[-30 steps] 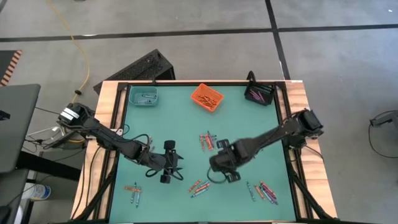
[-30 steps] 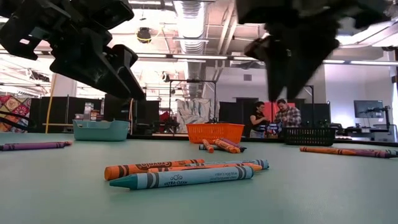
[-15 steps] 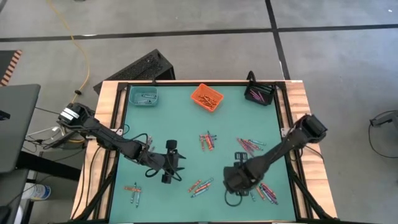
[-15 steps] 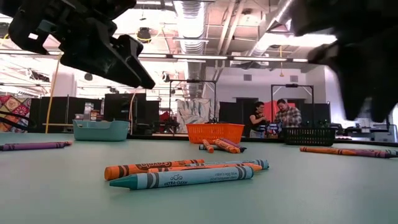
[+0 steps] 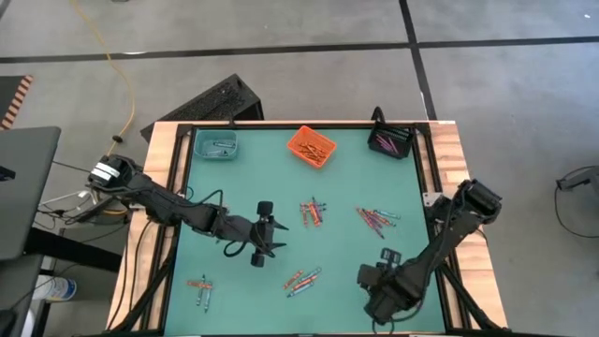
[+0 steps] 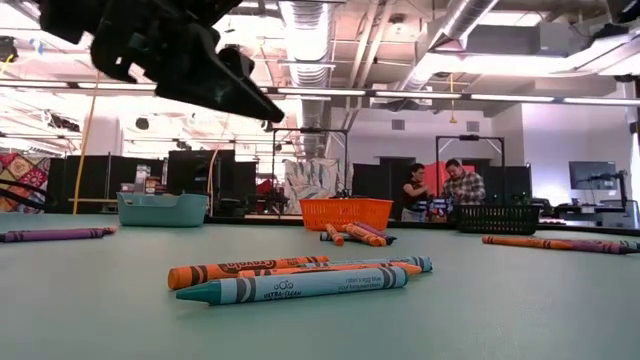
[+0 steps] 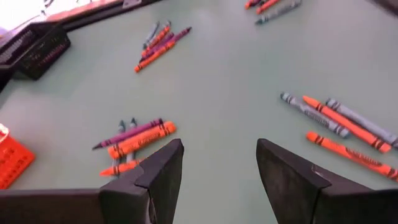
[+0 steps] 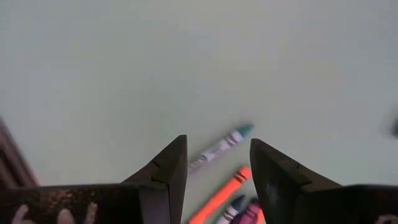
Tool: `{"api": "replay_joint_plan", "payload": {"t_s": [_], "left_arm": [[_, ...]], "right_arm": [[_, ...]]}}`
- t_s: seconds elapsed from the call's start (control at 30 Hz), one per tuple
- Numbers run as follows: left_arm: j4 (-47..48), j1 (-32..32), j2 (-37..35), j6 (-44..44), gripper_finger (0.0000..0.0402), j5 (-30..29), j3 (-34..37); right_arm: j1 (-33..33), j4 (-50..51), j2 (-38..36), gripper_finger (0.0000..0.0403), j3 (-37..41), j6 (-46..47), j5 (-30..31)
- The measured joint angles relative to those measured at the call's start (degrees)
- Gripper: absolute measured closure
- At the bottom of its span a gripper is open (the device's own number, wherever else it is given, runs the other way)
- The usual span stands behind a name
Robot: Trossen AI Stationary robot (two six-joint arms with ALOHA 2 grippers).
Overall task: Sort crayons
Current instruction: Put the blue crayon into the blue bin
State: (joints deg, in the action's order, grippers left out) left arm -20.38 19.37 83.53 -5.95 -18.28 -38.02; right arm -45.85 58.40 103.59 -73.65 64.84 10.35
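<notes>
We see a green counter (image 5: 243, 187) in a wooden frame, standing on a grey concrete floor (image 5: 487, 84) crossed by dark lines. Along its far edge stand a teal bin (image 5: 216, 143), an orange bin (image 5: 311, 146) and a black bin (image 5: 391, 141), each with some crayons inside. The crayons (image 5: 312, 212) lie loose on the counter in small clusters: one near the middle, one (image 5: 375, 218) to its right, one (image 5: 302, 280) toward the near edge, and one (image 5: 200, 286) near the near left corner. Our left tool (image 5: 266, 234) hangs over the counter left of the middle, its fingers (image 7: 163, 174) spread apart and holding nothing, with crayons in view on the surface beyond them. Our right tool (image 5: 383, 288) is near the near right corner, its fingers (image 8: 166, 173) likewise parted and empty, with a few crayons (image 8: 224, 186) just past them. From counter height, we see a workshop room with ceiling ducts (image 6: 305, 40) and strip lights, dark racks, and two people (image 6: 440, 190) standing far behind the bins.
</notes>
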Motion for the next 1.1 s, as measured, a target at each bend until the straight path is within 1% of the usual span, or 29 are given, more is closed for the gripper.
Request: {"api": "replay_joint_plan", "payload": {"t_s": [0.13,0.27,0.47,0.73,0.93,1.03,1.1], "left_arm": [[-1.4,-1.3,0.0,-0.9,0.0207,2.3,0.0],[-1.6,-1.8,0.0,-1.0,0.0207,2.7,0.0],[-1.3,-1.8,0.0,-1.8,0.0207,2.8,0.0],[-0.5,-1.8,0.0,-1.8,0.0207,2.8,0.0],[-0.4,-1.8,0.0,-1.7,0.0207,2.8,0.0],[-0.2,-1.8,0.0,-1.6,0.0207,2.9,0.0],[0.1,-1.8,0.0,-1.5,0.0207,2.9,0.0]], "right_arm": [[-1.6,2.9,0.0,0.0237,0.1,6.2,3.1],[-1.9,1.7,0.0,0.0237,2.4,9.0,3.2],[-1.6,-7.2,0.0,0.0237,8.3,10.5,0.3],[-1.3,-8.4,0.0,0.0237,10.2,14.7,-0.2],[-0.8,-15.1,-0.3,0.0238,13.2,14.9,-1.2],[-0.3,-15.4,-0.3,0.025,13.2,15.1,-1.3],[-0.1,-15.5,-0.4,0.0265,13.2,15.3,-1.5]]}}
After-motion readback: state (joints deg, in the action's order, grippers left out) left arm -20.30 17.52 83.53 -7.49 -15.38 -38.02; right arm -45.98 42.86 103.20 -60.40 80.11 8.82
